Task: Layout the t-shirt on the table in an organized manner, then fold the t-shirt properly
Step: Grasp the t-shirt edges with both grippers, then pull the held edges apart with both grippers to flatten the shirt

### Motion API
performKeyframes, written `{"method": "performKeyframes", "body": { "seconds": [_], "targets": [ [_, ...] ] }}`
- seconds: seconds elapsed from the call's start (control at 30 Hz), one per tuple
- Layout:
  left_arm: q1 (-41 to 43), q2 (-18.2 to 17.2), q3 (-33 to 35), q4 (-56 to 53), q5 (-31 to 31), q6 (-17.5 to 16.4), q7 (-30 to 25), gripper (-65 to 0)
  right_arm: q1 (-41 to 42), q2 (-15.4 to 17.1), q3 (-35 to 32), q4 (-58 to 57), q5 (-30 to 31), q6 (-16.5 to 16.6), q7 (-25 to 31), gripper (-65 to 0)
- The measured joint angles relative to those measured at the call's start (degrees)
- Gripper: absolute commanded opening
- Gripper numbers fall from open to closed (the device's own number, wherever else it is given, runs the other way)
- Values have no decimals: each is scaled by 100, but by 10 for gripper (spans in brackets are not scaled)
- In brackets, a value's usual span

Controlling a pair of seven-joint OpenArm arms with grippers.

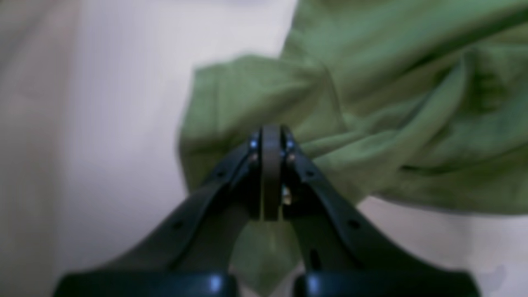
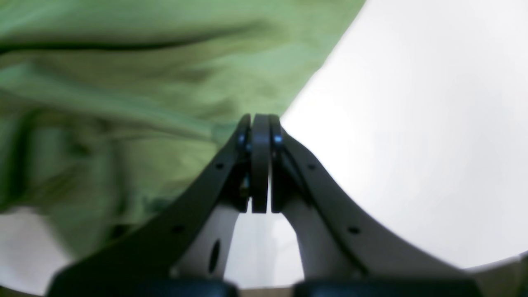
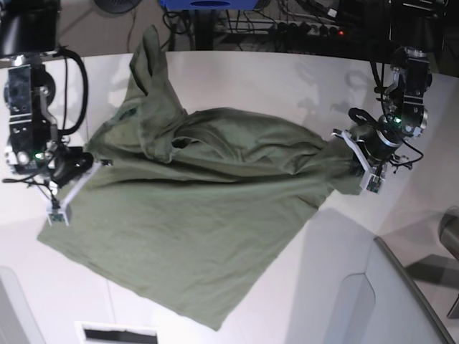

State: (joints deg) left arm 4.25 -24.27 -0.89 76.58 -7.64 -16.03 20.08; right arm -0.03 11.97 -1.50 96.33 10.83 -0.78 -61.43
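Across the white table (image 3: 287,79): olive-green t-shirt (image 3: 193,215), spread wide but uneven, stretched between both arms. Lower hem corner hanging toward near table edge; bunched folds and one sleeve pulled up toward far edge at upper left of base view. Deep creases running across chest between the two grip points.

Right gripper (image 3: 92,159), at left of base view: jaws pressed fully together, pinching shirt edge at shoulder side. Wrist view confirms black fingers (image 2: 260,165) closed flat with no gap, green cloth gathered directly at tips, bare table beyond on right of that view.

Left gripper (image 3: 344,143), at right of base view: jaws likewise clamped tight on opposite shirt edge. Wrist view shows fingers (image 1: 271,173) shut, fabric bunched around tips and a fold of cloth hanging below between finger arms. Cloth lifted slightly off table near this grip; shadow visible beneath.

Writing and labels: none readable. No brand mark or print legible on shirt in any view; both wrist views blurred. Small white rectangular tags on both gripper ends in base view, too small to read.

Surroundings: grey angled panel (image 3: 401,301) with dark edge at lower right of base view, apart from shirt. Cables and a blue object (image 3: 208,3) beyond far table edge.
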Motion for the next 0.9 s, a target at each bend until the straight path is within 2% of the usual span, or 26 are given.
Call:
{"method": "performKeyframes", "body": {
  "seconds": [0.1, 0.2, 0.33, 0.47, 0.57, 0.67, 0.77, 0.83, 0.9],
  "targets": [
    [-24, 72, -7, 625, -15, -20, 323, -650, 33, -201, -33, 28, 44, -4, 11, -650],
    [-181, 435, 9, 726, 33, 17, 326, -650, 85, -249, -74, -411, 31, 11, 286, -650],
    [-839, 1051, 308, -125, 48, -11, 341, -650, 588, -223, -400, -1668, 48, 31, 907, -650],
    [-1692, 1421, 737, -1552, 44, 0, 289, -650, 1073, -234, -459, -2859, 13, 24, 1484, -650],
    [-2192, 1665, 885, -2608, 55, 94, -291, -650, 1388, -210, -448, -3646, 39, 24, 1810, -650],
    [-2715, 1814, 1191, -3674, 39, 577, -673, -650, 1620, -205, -450, -4214, -15, -4, 2155, -650],
    [-3110, 1840, 1690, -4516, -17, 658, -1366, -650, 1836, -205, -448, -4695, -11, 0, 2643, -650],
    [-3333, 1921, 1818, -4953, -20, 662, -1626, -650, 2033, -216, -450, -5097, 4, 28, 2946, -650],
    [-3550, 2033, 1869, -5359, -17, 675, -1808, -650, 2236, -221, -450, -5615, 81, 85, 3558, -650]
  ]
}}
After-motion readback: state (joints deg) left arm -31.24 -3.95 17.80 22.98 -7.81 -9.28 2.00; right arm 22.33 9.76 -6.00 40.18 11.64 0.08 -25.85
